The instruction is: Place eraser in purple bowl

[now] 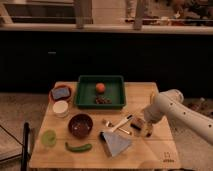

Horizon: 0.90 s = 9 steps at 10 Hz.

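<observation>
Nearest the front edge of the pale wooden table (155, 150), a slim, curved green vegetable (78, 147) lies in front of the purple bowl (80, 125). A flat, round, light green disc (48, 137) sits to the front left of the bowl. To its front right lies a grey-blue folded cloth (116, 143), soft-looking and roughly triangular.

The bowl itself is round, dark and glossy, standing upright left of the table's middle. Right of it lies a white-handled utensil (121, 123), set at a slant. Beyond that, well apart from the bowl on its right, the eraser (136, 123) rests on the wood as a small dark, brownish block. The gripper (146, 129) is a little above the tabletop just beside the eraser, on the side away from the bowl. Whether its jaws are spread or closed, or touching the eraser, cannot be told. The smooth white arm (172, 106) runs from it toward the right edge.

Behind and left of the bowl stands a small round white cup (61, 108). Farther back is an orange-rimmed dish (53, 95) holding a blue block (61, 92). Behind and right of the bowl sits a rectangular green tray (85, 92) with raised walls. It holds a round orange fruit (100, 87) and a small brown clump (103, 100).
</observation>
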Each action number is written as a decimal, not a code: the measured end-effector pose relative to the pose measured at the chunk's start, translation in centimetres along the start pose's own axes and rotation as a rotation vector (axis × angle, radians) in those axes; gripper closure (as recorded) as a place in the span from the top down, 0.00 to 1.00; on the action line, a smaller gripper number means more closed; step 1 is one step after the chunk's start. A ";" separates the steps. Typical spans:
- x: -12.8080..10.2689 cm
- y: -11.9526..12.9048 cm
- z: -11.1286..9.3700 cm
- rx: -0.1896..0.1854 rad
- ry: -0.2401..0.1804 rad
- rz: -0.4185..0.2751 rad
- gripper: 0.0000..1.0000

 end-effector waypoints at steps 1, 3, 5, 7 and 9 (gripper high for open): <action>0.1 0.0 0.1 0.005 -0.021 0.008 0.80; 0.1 -0.1 0.7 0.008 -0.050 0.018 0.80; 0.4 -0.3 1.4 0.006 -0.059 0.029 0.80; 1.4 -0.6 2.0 0.004 -0.061 0.053 0.80; 2.3 -1.1 2.5 -0.002 -0.064 0.074 0.80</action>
